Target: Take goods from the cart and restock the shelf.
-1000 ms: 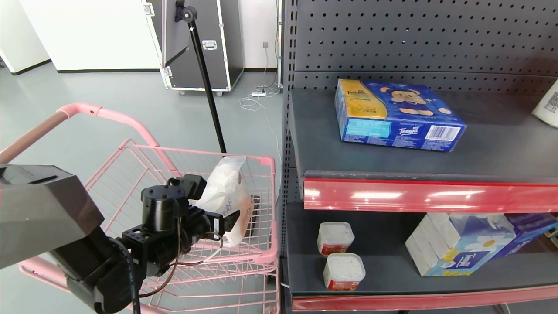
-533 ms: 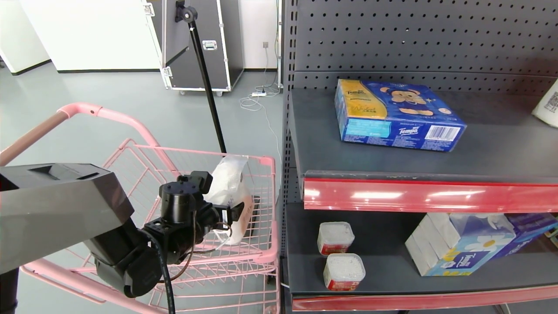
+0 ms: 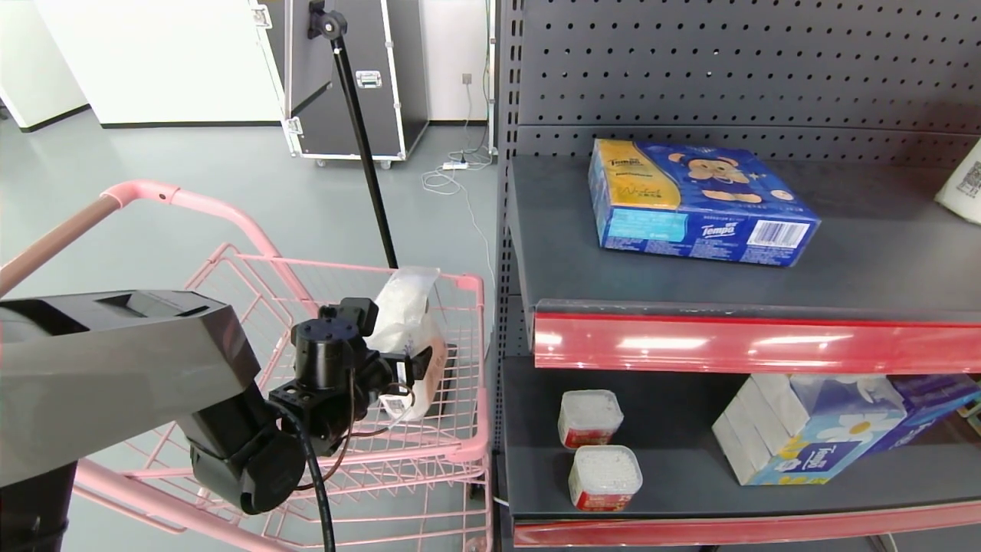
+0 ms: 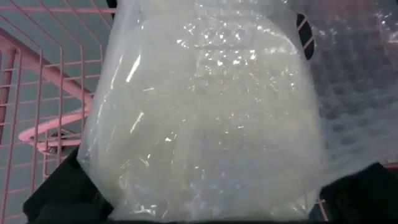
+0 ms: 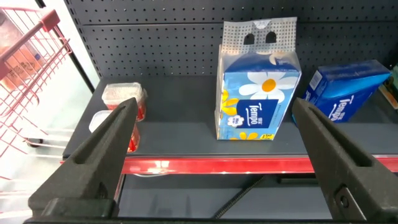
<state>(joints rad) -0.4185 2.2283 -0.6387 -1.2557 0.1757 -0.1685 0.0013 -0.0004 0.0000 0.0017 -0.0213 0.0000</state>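
You're working in bright, even light from overhead. It streaks white glare along the red strip (image 3: 751, 343) on the front edge of the upper shelf (image 3: 881, 261), and again on the lower strip (image 5: 217, 165) in the right wrist view. The lower shelf (image 3: 674, 460) sits in the upper one's shade and reads dimmer, darkest towards the back. The blue tissue box (image 3: 693, 201) throws only a thin, soft shadow on its near side. In the left wrist view the plastic bag (image 4: 205, 112) glints with small white highlights across its wrinkles. The far floor (image 3: 191, 176) carries a pale, diffuse sheen.
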